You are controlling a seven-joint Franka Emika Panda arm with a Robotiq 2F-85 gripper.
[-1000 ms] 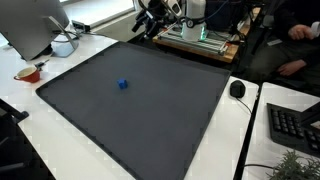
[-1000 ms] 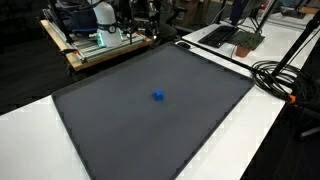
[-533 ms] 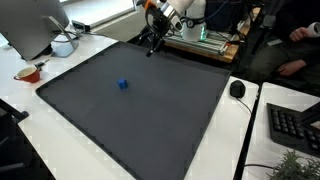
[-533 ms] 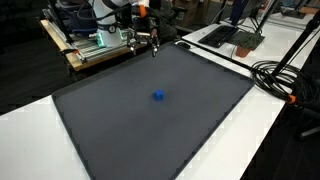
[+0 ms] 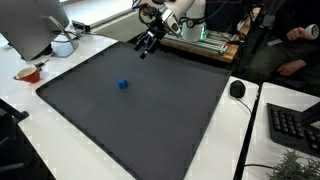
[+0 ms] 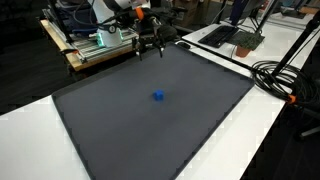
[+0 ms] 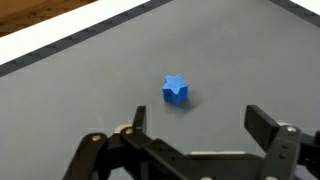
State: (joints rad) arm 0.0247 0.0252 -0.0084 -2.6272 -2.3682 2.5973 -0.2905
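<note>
A white bench is partly covered by a large dark grey mat. One robot arm reaches in over the far edge of the bench. In both exterior views its gripper hangs above the far edge of the mat, close to a far corner, and tilts down toward the middle. In the wrist view the gripper has its two black fingers spread wide with nothing between them. A small blue block with a notched, star-like outline lies on the mat ahead of them, a little toward one finger rather than centred in the gap. In an exterior view the blue block sits alone near the middle of the mat, well apart from the gripper and from every bench edge. As a judgement, reaching the block well means travelling inward from the far edge while keeping height. The opening should be centred over the block and the wrist turned so the pads meet two opposite sides rather than points. The descent should then be straight, with the fingers left wide until they bracket the block just above the mat. A black mouse and a keyboard lie off the mat along one side edge of the bench.
</note>
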